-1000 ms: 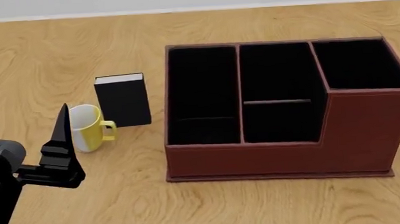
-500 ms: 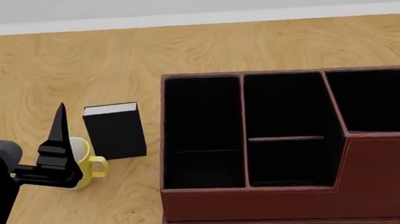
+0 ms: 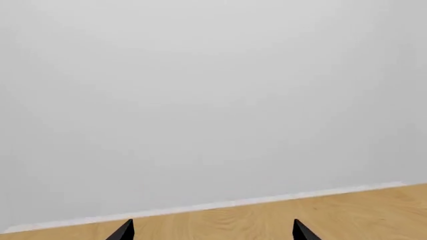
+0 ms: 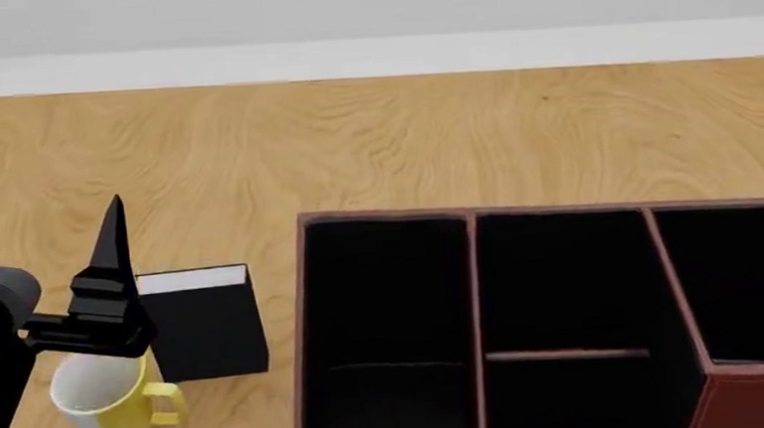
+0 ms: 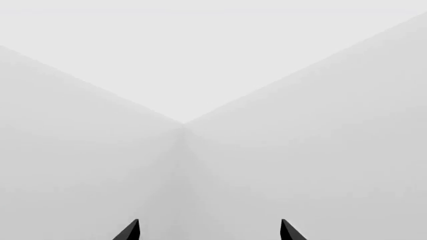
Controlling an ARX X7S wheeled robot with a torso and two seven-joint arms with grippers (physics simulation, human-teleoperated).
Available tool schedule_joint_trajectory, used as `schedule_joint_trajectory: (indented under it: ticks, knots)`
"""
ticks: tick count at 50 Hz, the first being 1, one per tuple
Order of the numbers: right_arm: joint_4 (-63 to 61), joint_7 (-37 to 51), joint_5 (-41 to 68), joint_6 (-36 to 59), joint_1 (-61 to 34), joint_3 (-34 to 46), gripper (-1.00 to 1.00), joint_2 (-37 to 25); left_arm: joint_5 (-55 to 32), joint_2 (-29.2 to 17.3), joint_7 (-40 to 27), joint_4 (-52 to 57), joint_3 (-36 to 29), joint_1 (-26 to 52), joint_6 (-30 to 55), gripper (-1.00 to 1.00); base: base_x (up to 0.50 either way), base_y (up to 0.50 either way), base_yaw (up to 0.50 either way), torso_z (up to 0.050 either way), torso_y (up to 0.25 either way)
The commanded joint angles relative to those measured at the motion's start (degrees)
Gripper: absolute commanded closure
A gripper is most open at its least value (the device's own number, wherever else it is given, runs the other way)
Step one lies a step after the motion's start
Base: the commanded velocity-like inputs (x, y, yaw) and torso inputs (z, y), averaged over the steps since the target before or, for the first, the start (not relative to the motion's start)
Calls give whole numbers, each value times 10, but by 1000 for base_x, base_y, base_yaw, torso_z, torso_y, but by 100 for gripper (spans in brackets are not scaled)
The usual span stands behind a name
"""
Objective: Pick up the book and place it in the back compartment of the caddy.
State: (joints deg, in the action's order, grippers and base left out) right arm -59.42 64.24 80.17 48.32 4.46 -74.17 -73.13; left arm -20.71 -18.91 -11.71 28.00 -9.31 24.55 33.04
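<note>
Left tool (image 4: pixel 37 220): open, two black fingers spread and pointing up, holding nothing; it hangs at the head view's left edge, in front of the book's left side and above the mug.
Right tool (image 5: pixel 208 231): only its two fingertips show, apart, nothing between them; out of the head view.
Book (image 4: pixel 203 322): black cover, white page edges on top, standing upright on the counter (image 4: pixel 378 145), just left of the caddy, apart from it.
Caddy (image 4: pixel 471 230): reddish-brown walls, black inside, cut off by the head view's right and lower edges; long undivided section nearest the book.
Back compartment (image 4: pixel 561 283): farther half of the middle column, behind the low crossbar (image 4: pixel 566 356); nothing seen in it.
Mug (image 4: pixel 108 402): yellow and white, touching or just in front of the book's lower left corner, handle toward the caddy; it and the left tool's body crowd that side of the book.
Left wrist view: only fingertips (image 3: pixel 124 231), a strip of wooden counter and a pale wall (image 3: pixel 213 100); no book or caddy.
Right wrist view: bare pale walls meeting at a corner.
</note>
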Motion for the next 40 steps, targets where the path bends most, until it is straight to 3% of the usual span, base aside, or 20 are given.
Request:
schedule_joint_trajectory:
  ticks: [1,11,28,40]
  knots:
    - [0,-2,-1,-2,5,-6,-100,1,-2,-2,-2,1,0,0,-1,-100,348,0,0,0,0]
    - [0,-1,1,-6,7,-11,-100,3,-8,-1,-3,0,2,0,-4,-100,346,0,0,0,1]
    - [-2,2,9,-7,13,-28,-100,-2,-28,3,-6,-3,17,-1,-5,-100,-2,0,0,0,1]
    - [-3,0,7,-9,20,-34,-100,2,-29,2,-9,-4,11,2,-2,-100,-1,0,0,0,-118]
